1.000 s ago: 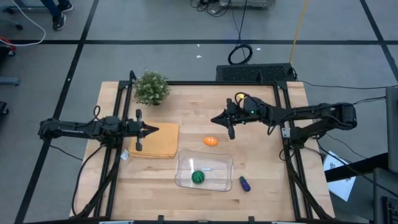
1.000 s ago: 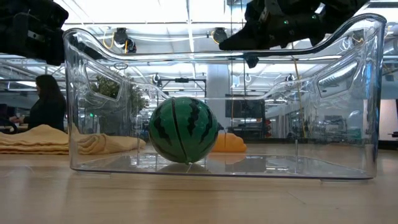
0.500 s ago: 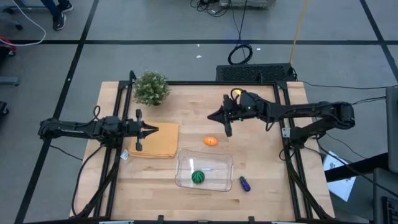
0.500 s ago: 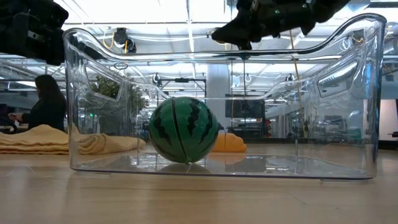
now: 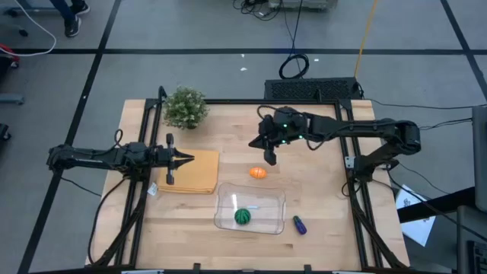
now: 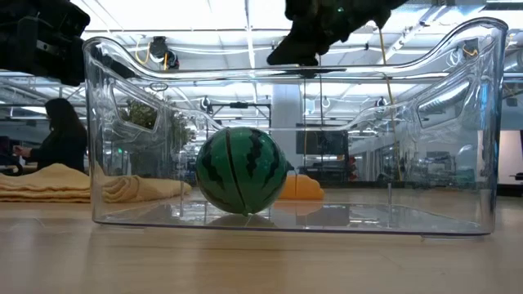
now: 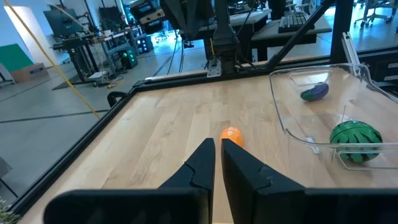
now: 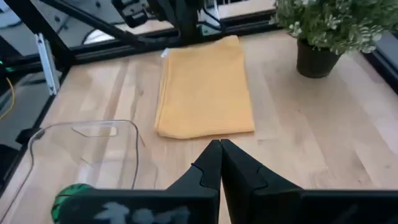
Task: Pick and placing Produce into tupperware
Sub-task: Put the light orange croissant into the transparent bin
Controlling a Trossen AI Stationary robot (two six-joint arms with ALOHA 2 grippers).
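Right gripper (image 5: 259, 147) nearer; three produce pieces.

Grey floor (image 5: 190, 30) crossed by dark lines, cables (image 5: 293, 65) trailing.

Ball (image 5: 242, 217) in tupperware (image 5: 268, 195) (oval (image 5: 258, 173) behind)

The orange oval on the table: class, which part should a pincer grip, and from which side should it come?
Grip the orange oval across its narrow middle, coming straight down from above. It lies flat and alone on the bare wood, clear of the tupperware, so both sides look free. The right pincer, hovering shut just behind it, seems the likelier one to do it.
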